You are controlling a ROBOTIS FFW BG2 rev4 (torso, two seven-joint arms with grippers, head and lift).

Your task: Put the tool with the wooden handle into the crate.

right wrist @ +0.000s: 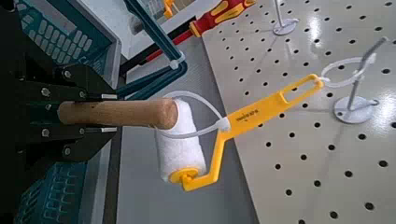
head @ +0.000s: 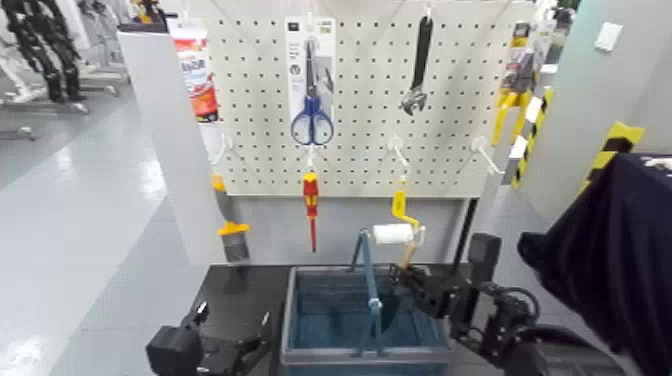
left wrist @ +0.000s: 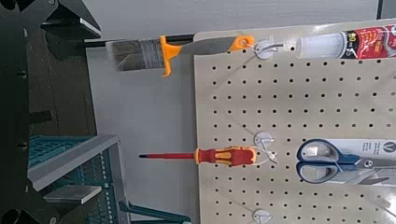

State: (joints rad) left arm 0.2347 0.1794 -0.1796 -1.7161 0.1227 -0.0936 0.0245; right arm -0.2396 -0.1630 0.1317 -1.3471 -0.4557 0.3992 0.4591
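The trowel's pale wooden handle (right wrist: pixel 126 114) is clamped between my right gripper's (right wrist: pixel 89 114) fingers; its blade is hidden. In the head view the handle (head: pixel 408 252) sticks up just below the paint roller, and my right gripper (head: pixel 402 288) holds it over the right far part of the crate (head: pixel 300 350). The crate is blue-grey with slatted sides and a blue hoop handle (head: pixel 368 272). It also shows in the right wrist view (right wrist: pixel 56 37) and the left wrist view (left wrist: pixel 65 161). My left gripper (head: pixel 225 348) is parked low, left of the crate, open and empty.
A pegboard (head: pixel 360 120) stands behind the crate with blue scissors (head: pixel 311 120), a wrench (head: pixel 418 70), a red-and-yellow screwdriver (head: pixel 311 205), a yellow-handled paint roller (head: pixel 398 228) and a brush (head: pixel 232 240). A dark cloth-covered mass (head: pixel 610 260) is at the right.
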